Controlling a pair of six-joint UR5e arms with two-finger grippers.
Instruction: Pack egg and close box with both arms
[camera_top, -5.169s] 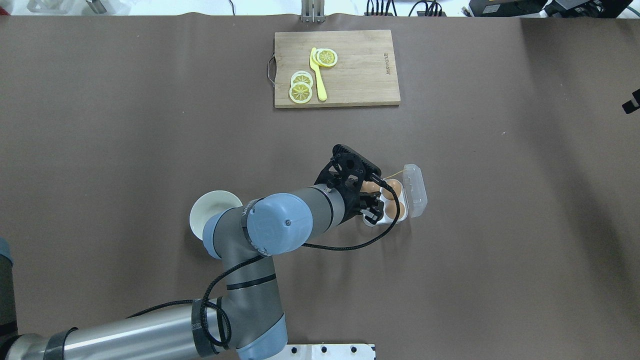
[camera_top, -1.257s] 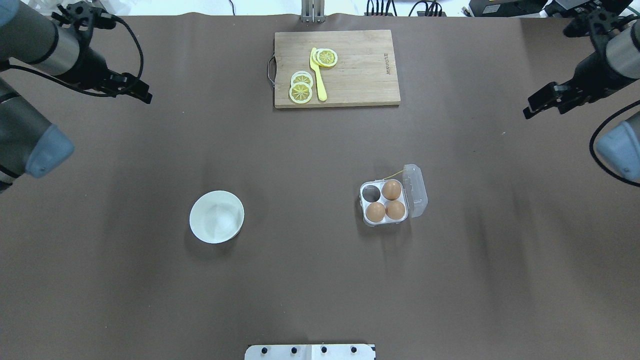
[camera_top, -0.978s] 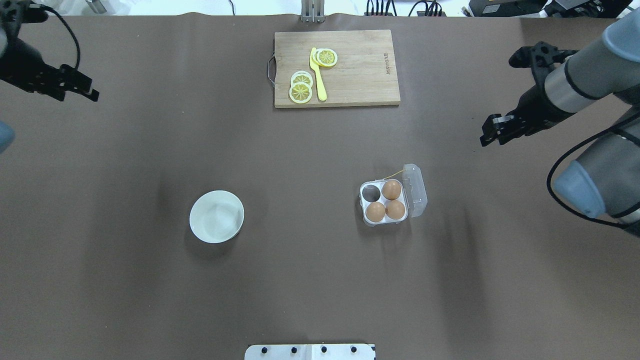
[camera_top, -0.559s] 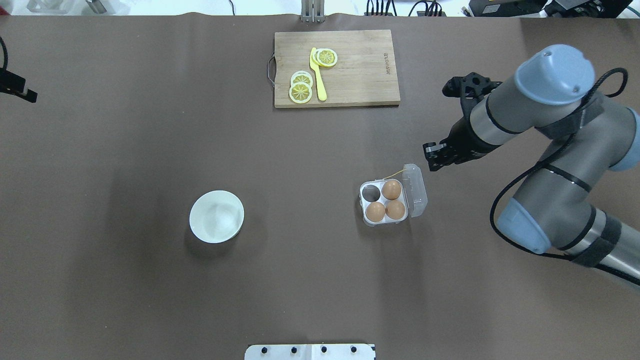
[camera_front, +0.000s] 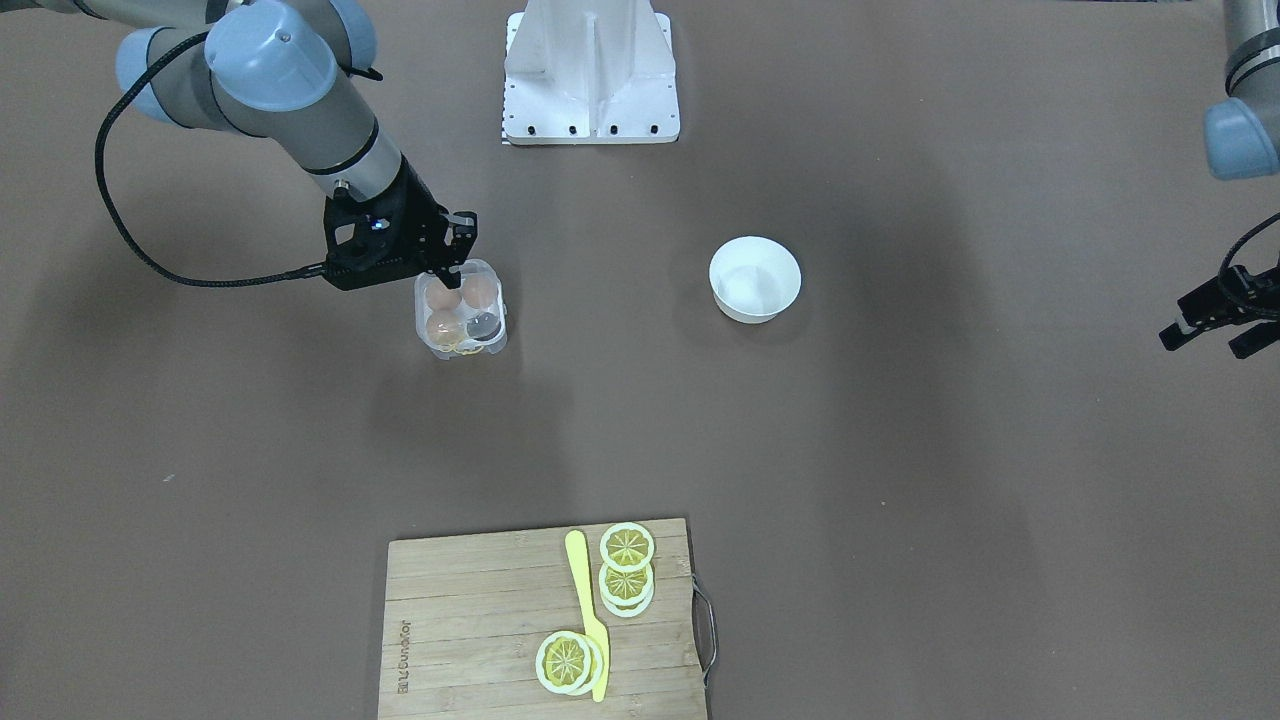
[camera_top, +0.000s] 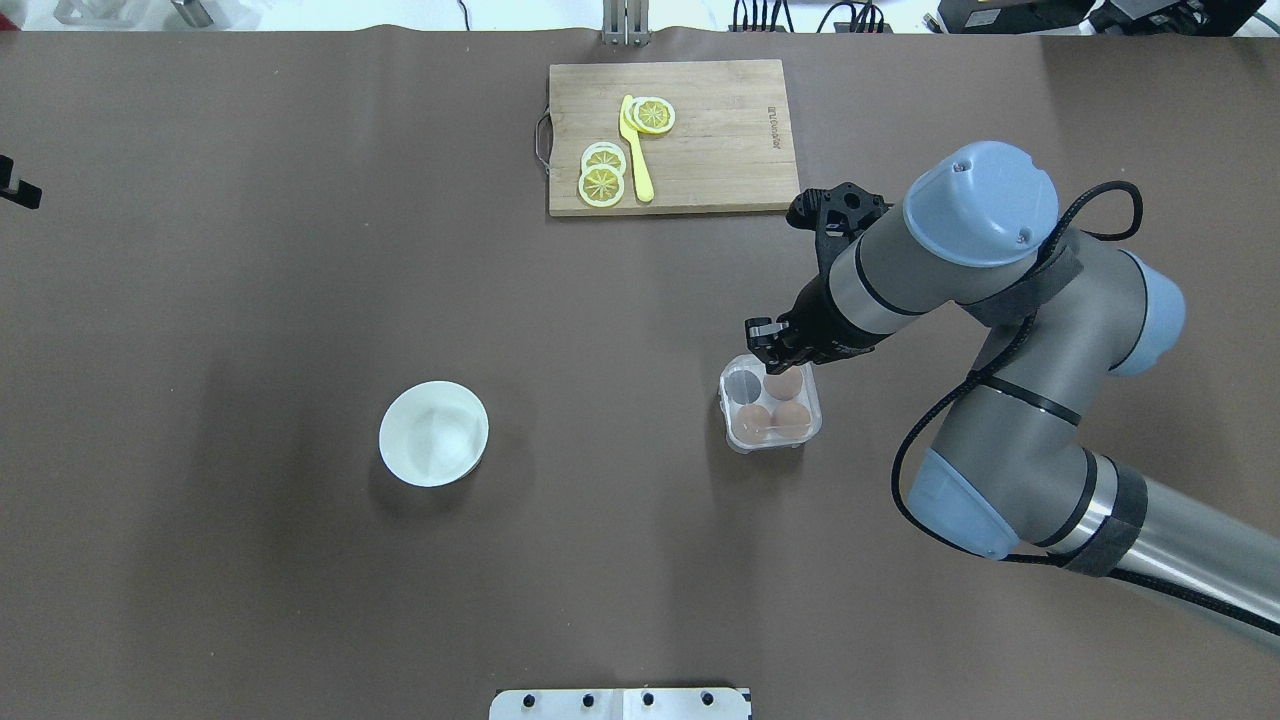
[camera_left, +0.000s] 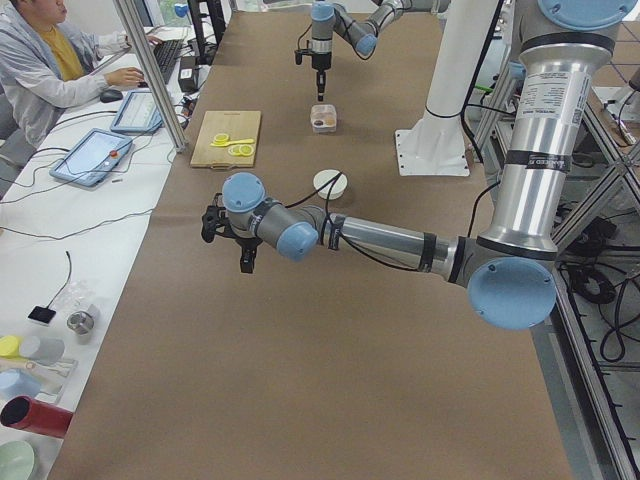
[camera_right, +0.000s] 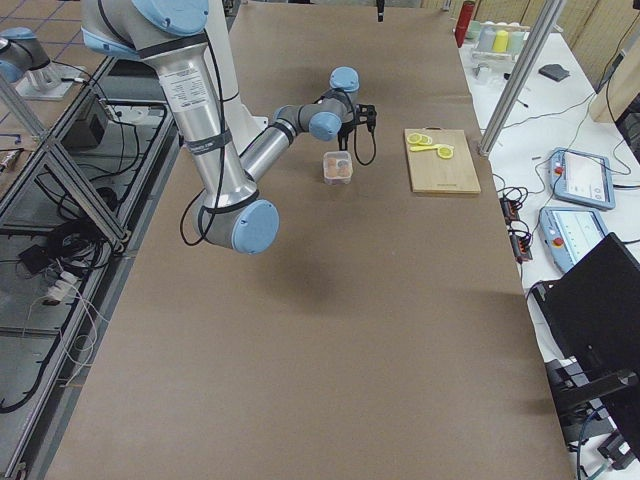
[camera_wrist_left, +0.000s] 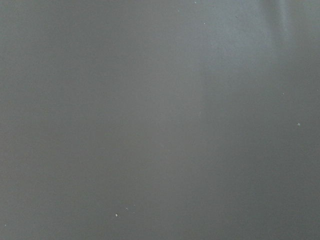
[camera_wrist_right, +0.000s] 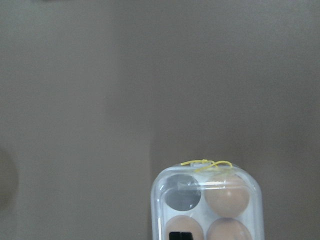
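Box (camera_top: 770, 410): sitting between table's centre and right edge, lid lying over three eggs (camera_top: 791, 416) | right gripper (camera_top: 766, 341): seemingly pressed together, hovering at box's far edge, lid just beneath | left gripper (camera_front: 1212, 330): spread, hanging by left edge.

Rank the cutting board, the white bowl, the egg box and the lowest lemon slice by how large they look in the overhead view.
1. The cutting board, clearly the largest.
2-3. The white bowl and the box look about alike, so neither is ranked above the other.
4. The lemon slice, the smallest.
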